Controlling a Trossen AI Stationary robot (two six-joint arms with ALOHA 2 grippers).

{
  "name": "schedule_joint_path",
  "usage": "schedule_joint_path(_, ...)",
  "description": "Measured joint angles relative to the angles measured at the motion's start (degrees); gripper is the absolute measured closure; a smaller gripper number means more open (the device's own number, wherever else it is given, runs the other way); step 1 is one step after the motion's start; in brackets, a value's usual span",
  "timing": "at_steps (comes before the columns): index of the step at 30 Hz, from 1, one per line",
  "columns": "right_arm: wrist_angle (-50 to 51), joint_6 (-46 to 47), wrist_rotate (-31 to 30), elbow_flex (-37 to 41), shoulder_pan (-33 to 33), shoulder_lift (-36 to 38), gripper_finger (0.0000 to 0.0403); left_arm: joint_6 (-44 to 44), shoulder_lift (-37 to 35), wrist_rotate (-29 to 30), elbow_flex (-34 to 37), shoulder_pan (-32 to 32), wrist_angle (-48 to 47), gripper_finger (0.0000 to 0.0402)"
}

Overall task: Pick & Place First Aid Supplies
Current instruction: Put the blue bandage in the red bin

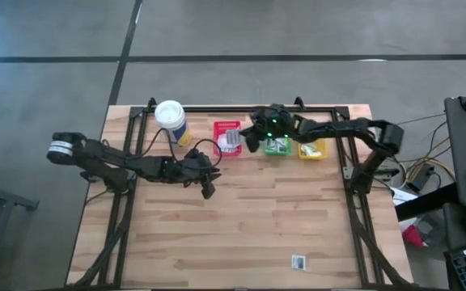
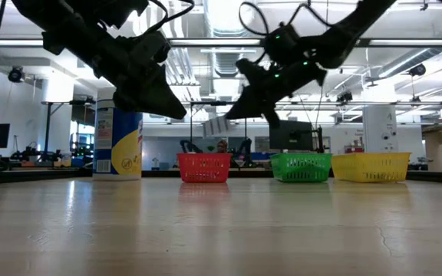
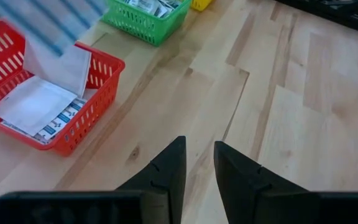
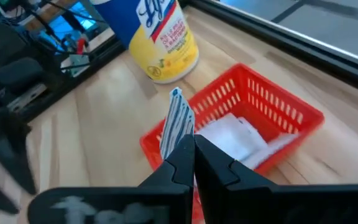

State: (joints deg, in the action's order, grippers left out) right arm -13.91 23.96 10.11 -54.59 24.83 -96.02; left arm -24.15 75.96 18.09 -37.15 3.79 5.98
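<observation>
Right gripper pinched shut on a blue-striped white packet, poised above the red bin near the table's far edge. More packets already inside the red bin and the green bin; one stray packet near the front edge. Left gripper empty, fingers parted, hanging over mid-table. Best done by centring over the red bin, lowering close to the stack, then releasing so the packet lands flat, clear of the rim.

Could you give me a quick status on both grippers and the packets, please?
Right gripper shut on striped packet, above red bin. Left gripper open, empty. One packet left on table. Nothing in the way.
</observation>
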Motion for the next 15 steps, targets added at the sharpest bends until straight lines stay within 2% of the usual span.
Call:
schedule_joint_path(8, 3.95, -1.56, 0.92, -8.5, 0.23, -8.66, 0.0395, 0.05, 0.02, -0.11, 0.0, 0.02, -0.16, 0.0307)
schedule_joint_path(15, 5.64, -0.85, 0.94, -10.93, 0.18, -10.72, 0.0394, 0.09, 0.02, -0.17, 0.0, 0.02, -0.38, 0.0307)
